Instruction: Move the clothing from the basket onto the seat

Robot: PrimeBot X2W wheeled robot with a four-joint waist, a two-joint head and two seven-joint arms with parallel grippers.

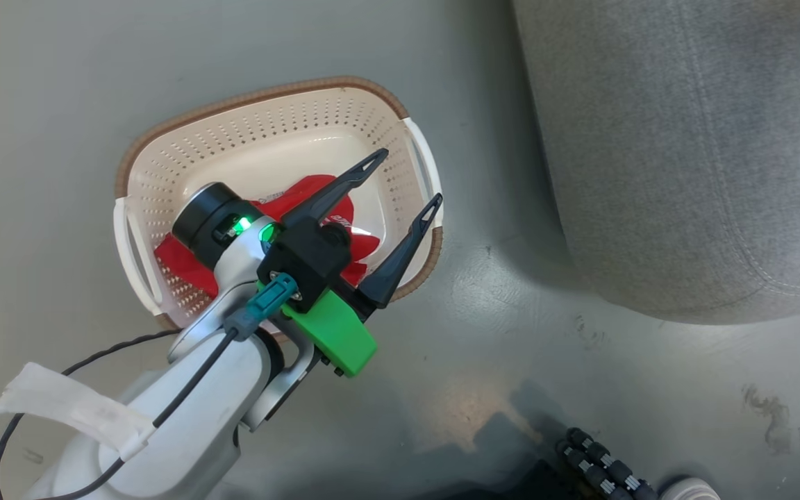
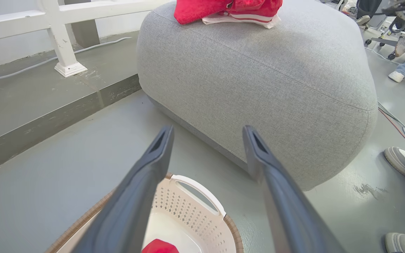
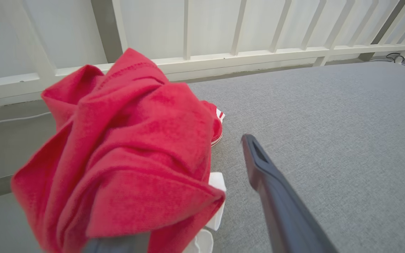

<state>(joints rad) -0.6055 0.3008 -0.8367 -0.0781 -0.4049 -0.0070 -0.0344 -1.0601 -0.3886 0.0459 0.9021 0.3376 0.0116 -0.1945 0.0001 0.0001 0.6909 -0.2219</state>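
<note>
1. One part is done: red clothing (image 2: 230, 8) lies on top of the seat (image 2: 258, 88), well ahead of the left hand (image 2: 206, 130).
2. The right hand (image 3: 206, 137) is over the seat. Its 1 visible finger stands wide and a red cloth (image 3: 128, 151) covers the other, so I judge it spread, not pinching.
3. A red piece (image 1: 317, 201) lies in the basket (image 1: 268, 125), directly below the left hand, whose 2 fingers are spread and empty.
4. I judge that this last piece must be gripped and carried over.
</note>
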